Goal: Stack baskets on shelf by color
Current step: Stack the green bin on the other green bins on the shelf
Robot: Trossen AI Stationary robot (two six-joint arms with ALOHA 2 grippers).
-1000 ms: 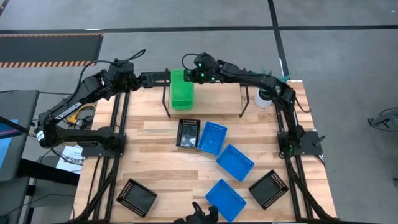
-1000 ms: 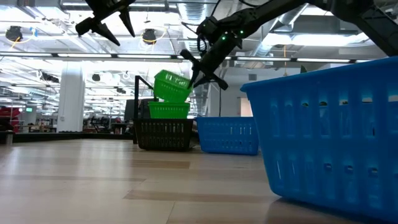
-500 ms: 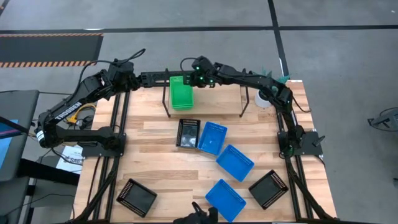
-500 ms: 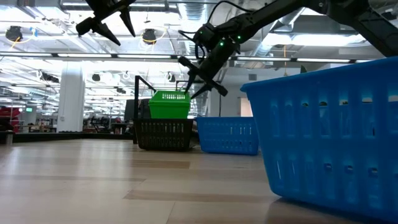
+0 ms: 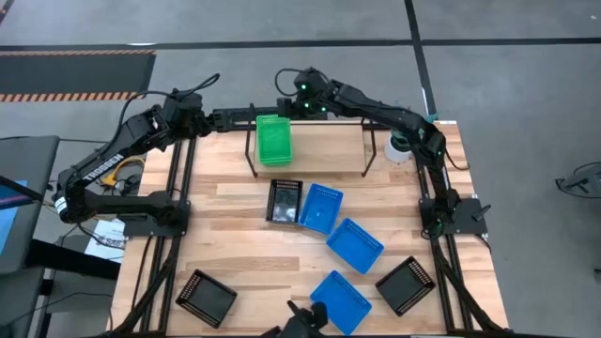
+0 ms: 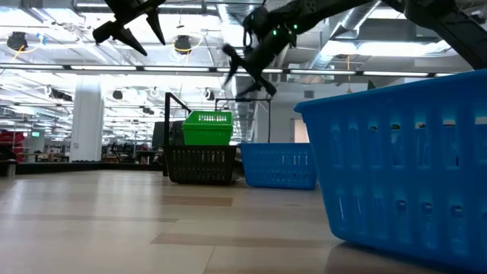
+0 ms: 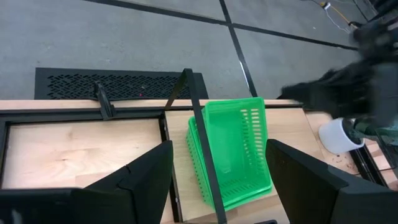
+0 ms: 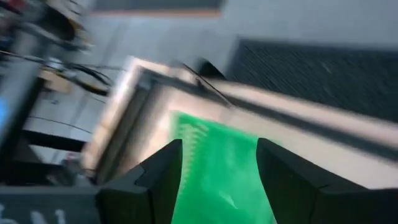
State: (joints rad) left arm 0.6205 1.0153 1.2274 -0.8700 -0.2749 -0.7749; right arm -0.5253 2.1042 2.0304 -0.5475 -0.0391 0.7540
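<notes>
1. "TROSSEN" is read in white on the left arm (image 5: 103, 167) at 9 o'clock.
2. The green baskets (image 5: 273, 139) are stacked at the left end of the shelf (image 5: 310, 150), 12 o'clock on the desk (image 5: 235, 235).
3. The left gripper (image 5: 216, 119) is held at the stack's 10 o'clock, jaws spread.
4. The right gripper (image 5: 285, 105) is raised at the stack's 1 o'clock, jaws released, nothing between them.

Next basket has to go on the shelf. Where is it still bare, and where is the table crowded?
The shelf is bare right of the green baskets, up to its right posts. The table's left side is bare too, except for a black basket at the front. Blue baskets and black baskets crowd centre and front right.
</notes>
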